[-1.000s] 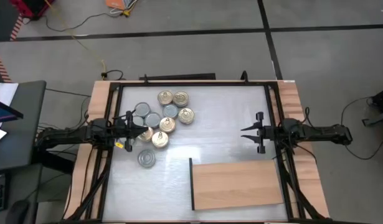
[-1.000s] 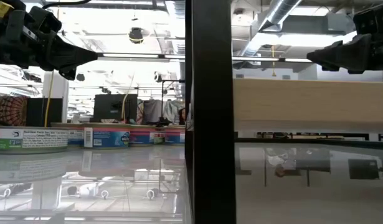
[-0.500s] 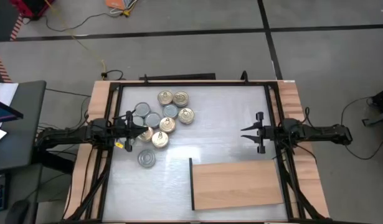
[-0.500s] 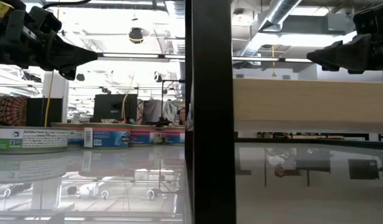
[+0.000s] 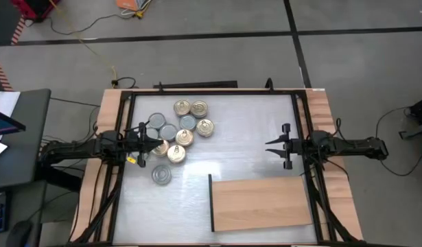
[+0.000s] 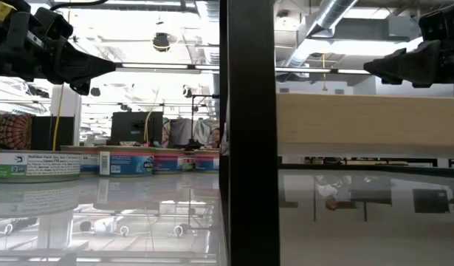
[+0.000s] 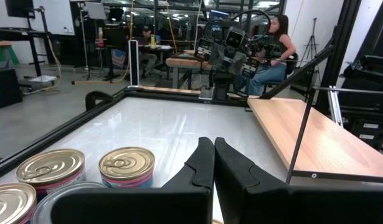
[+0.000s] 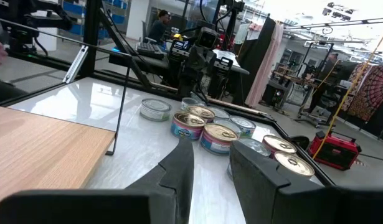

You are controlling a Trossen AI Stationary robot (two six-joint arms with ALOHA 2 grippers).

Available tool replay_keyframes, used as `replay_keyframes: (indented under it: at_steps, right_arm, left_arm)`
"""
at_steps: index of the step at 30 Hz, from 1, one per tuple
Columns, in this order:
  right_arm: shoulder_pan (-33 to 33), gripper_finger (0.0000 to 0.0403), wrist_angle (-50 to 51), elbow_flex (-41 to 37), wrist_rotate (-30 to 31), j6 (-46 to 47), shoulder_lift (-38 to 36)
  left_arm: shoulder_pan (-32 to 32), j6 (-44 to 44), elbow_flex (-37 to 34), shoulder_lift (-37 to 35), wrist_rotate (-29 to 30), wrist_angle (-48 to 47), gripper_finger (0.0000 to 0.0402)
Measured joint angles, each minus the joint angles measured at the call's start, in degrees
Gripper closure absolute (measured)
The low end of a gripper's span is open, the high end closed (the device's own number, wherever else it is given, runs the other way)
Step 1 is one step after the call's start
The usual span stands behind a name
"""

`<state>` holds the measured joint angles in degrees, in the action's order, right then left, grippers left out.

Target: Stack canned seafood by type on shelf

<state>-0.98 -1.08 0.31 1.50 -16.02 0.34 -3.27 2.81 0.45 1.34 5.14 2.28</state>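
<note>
Several flat round cans (image 5: 178, 132) rest on their bases in a cluster at the table's far left, some with gold pull-tab lids (image 5: 182, 108), others with silver lids (image 5: 156, 121). One silver can (image 5: 161, 175) stands apart, nearer the front. The shelf (image 5: 262, 204), a light wooden board with a dark left edge, sits at the near right and stands raised in the low view (image 6: 367, 122). My left gripper (image 5: 160, 142) is shut and hovers level above the cluster's left side (image 7: 214, 149). My right gripper (image 5: 267, 145) hangs level at the right, open a little (image 8: 210, 155), with nothing between its fingers.
Black frame rails (image 5: 121, 158) and wooden side rails (image 5: 327, 137) border the white tabletop. A dark upright (image 6: 247, 133) at the shelf's left edge blocks the middle of the low view. Bare tabletop (image 5: 238, 130) lies between the cans and my right gripper. A seated person (image 7: 272, 53) shows beyond the table.
</note>
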Motion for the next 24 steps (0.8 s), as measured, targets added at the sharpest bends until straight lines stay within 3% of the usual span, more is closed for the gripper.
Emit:
replay_keyframes:
  at_steps: [8, 14, 18, 24]
  right_arm:
    - [0.0, 0.0269, 0.0, 0.0, 0.0, 0.0, 0.0]
    - [0.2, 0.0269, -0.4, 0.0, 0.0, -1.9, 0.0]
    - [0.4, 0.0269, -1.6, 0.0, 0.2, -2.9, 0.0]
    - [-0.6, 0.0269, -5.4, 0.0, 0.2, 17.9, 0.0]
  left_arm:
    - [0.0, 2.2, 0.0, 0.0, 0.0, 0.0, 0.0401]
    - [0.0, 15.0, 0.0, 0.0, 0.0, 0.1, 0.0401]
    - [0.0, 16.8, 0.0, 0.0, 3.8, 1.2, 0.0401]
    - [0.0, 19.6, 0.0, 0.2, 6.2, 1.2, 0.0401]
